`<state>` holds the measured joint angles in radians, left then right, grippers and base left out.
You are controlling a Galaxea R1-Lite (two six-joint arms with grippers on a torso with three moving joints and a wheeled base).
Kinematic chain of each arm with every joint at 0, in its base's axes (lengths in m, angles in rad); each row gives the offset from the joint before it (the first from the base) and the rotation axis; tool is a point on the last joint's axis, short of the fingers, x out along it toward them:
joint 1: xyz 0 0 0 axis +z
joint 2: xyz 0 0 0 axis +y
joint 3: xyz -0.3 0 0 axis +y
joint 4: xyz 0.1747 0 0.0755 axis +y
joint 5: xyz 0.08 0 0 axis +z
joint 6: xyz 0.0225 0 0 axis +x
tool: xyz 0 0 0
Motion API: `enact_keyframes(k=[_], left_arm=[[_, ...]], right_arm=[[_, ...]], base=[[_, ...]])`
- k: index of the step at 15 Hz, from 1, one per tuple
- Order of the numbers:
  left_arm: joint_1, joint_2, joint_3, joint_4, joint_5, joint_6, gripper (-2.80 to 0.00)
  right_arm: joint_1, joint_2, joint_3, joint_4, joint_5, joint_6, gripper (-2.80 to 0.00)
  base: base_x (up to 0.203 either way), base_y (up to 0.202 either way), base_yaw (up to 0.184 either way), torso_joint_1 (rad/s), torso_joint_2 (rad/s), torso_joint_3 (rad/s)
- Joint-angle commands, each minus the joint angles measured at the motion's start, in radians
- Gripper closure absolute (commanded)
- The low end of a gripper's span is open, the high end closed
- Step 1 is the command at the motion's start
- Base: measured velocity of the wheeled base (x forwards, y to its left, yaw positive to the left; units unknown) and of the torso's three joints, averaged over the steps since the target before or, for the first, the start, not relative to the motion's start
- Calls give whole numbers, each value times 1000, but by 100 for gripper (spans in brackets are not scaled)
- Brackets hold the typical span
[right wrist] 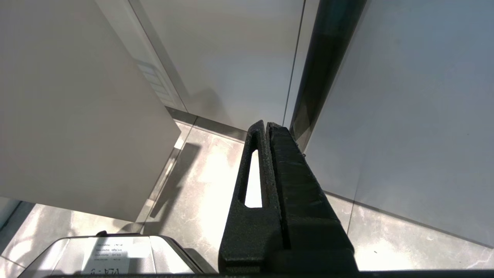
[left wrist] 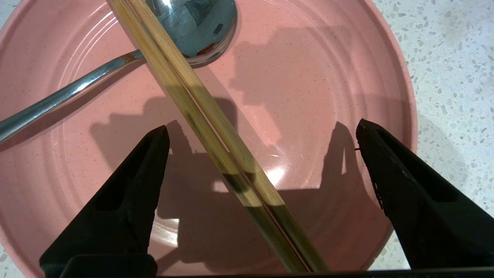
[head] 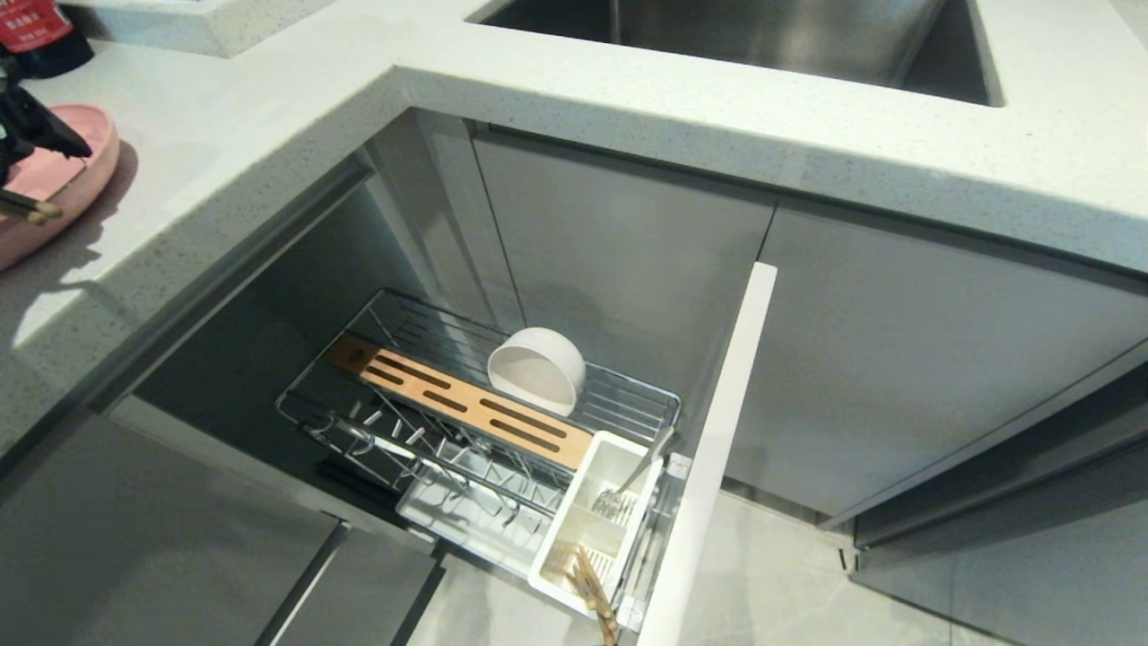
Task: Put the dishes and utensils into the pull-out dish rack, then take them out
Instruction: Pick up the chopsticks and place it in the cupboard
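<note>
On the counter at the far left sits the pale-pink plate. A silver spoon lies in it, and a pair of wooden chopsticks lies across the spoon. My left gripper hovers over the plate, open, one finger on each side of the chopsticks and clear of them. Below, the pull-out dish rack stands drawn out. The white bowl rests on its side behind the wooden strip. My right gripper is shut, parked low by the cabinet fronts.
The rack's white caddy holds a metal utensil and more wooden chopsticks. The rack's front panel sticks out over the floor. A steel sink is set into the counter behind. A dark bottle stands near the plate.
</note>
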<state>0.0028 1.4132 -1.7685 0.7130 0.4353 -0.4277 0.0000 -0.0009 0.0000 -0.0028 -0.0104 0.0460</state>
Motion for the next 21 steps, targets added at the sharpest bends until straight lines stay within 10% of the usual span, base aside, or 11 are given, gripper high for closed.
enact_keyframes(k=[1,9,10,21], left_arm=[[0,4,0,5,2,-2,-280],[0,7,0,2,2,-3,-280],[0,7,0,2,2,-3,0],[0,0,-5,-3,0,-13,0]], right_arm=[[1,1,0,0,0,0,0],[0,1,0,0,1,0,0],[0,1,0,0,0,0,0],[0,1,0,0,1,0,0]], base=[[0,0,0,0,0,0],[0,0,0,0,0,0],[0,0,0,0,0,0],[0,0,0,0,0,0]])
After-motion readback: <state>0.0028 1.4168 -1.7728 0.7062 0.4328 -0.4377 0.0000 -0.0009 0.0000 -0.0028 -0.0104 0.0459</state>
